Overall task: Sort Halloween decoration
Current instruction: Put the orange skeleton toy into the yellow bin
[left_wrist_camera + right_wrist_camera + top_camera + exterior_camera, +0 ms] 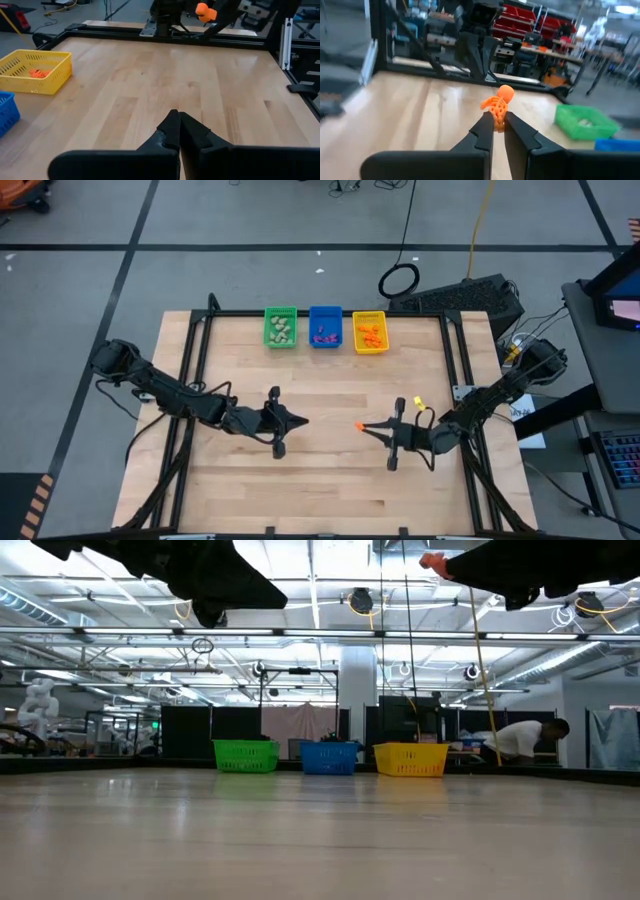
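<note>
Right gripper (495, 127): pinched on orange skeleton trinket (497, 104), above mid-table; figure's shape legible only in right wrist view.
Left gripper (178, 120): fingers pressed together, holding nothing.
Green bin (280, 327), blue bin (325, 326), yellow bin (369, 332): contents visible from overhead, hidden at table height.

High cam overhead; low cam at table (320, 840) level; wrist cams close; all share tabletop.
</note>
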### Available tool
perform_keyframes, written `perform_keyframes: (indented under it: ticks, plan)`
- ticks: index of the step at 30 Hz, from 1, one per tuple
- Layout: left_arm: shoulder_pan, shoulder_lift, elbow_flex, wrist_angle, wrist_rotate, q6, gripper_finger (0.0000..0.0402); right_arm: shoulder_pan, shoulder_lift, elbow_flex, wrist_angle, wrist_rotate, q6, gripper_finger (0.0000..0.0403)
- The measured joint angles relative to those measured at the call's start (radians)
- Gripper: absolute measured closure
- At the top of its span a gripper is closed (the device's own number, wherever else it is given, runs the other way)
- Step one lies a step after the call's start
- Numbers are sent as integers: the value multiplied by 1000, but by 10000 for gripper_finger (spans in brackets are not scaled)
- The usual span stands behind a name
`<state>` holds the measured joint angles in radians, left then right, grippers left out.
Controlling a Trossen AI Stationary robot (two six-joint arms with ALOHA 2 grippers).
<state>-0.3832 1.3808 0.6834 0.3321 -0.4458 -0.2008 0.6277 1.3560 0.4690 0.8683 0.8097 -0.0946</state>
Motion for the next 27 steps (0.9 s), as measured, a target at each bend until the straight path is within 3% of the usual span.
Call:
perform_keyframes:
  ticks: [10,27]
  plan:
    - [0,0,0,0,0,-1,400,0,0,0,-135,1,-369,385]
    - [0,0,0,-1,0,-3,400,0,0,0,-180,1,-554,385]
